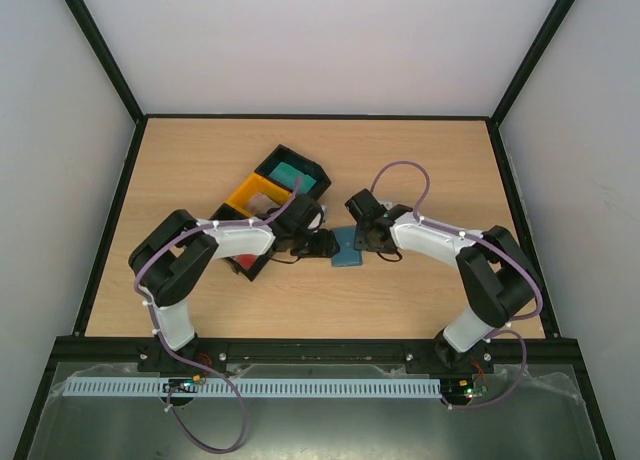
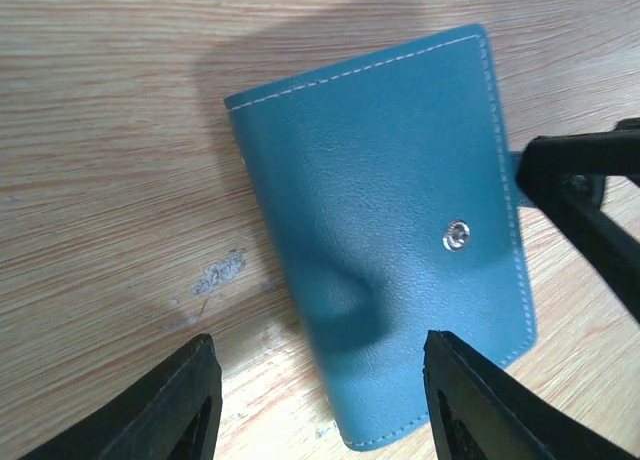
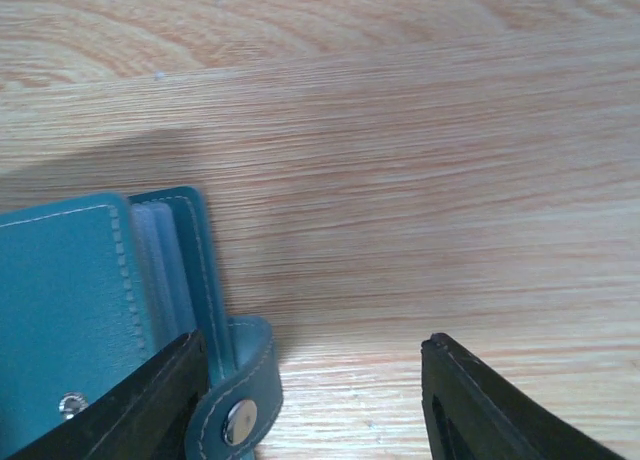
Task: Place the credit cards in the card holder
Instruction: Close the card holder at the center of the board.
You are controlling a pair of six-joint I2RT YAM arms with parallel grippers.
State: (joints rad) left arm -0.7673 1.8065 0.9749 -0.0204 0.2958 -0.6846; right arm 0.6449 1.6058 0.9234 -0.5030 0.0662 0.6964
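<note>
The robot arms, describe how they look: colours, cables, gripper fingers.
Both the left arm and right arm have white shells over black joints and black bases. A thin purple cable loops along each, fastened with small white ties. The left gripper and right gripper each carry two plain matte black fingers.

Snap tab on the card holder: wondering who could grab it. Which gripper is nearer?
Right. The right gripper has one finger beside the snap tab; the left gripper hangs over the card holder, away from it.
</note>
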